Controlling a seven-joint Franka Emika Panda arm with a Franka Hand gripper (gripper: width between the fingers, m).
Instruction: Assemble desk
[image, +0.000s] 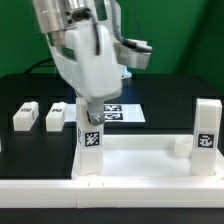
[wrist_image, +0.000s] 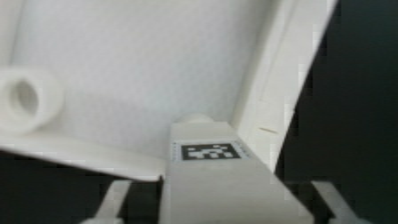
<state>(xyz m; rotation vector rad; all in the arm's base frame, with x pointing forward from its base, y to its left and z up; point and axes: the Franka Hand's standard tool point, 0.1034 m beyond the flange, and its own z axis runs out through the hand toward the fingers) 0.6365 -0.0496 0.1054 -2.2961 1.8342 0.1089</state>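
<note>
**A:** How far along is the desk?

**B:** About halfway, I'd judge. In the exterior view the desk top (image: 130, 186) lies rim-up on the table (image: 35, 148), filling the picture from 4 to 7 o'clock. A second leg (image: 206, 126) stands upright at its near right corner, at 3 o'clock. Whether that one is screwed tight I cannot tell.

**A:** And the arm?

**B:** The gripper (image: 91, 119) hangs just left of the picture's centre, toward 10 o'clock. Its fingers (wrist_image: 118, 198) are closed on the held leg (image: 92, 138), one on each side. That leg is upright, tag facing out, at the top's other near corner.

**A:** Is it seated?

**B:** Hard to say. The wrist view shows its tagged end against the raised rim, with a round hole (wrist_image: 22, 95) elsewhere in the floor of the top. Its foot is hidden.

**A:** What's left?

**B:** Two loose legs (image: 25, 115) (image: 57, 116) lie side by side on the table at 9 o'clock, well apart from the top. Both need fetching and fitting. The marker board (image: 122, 112) sits behind the arm, near the centre.
</note>
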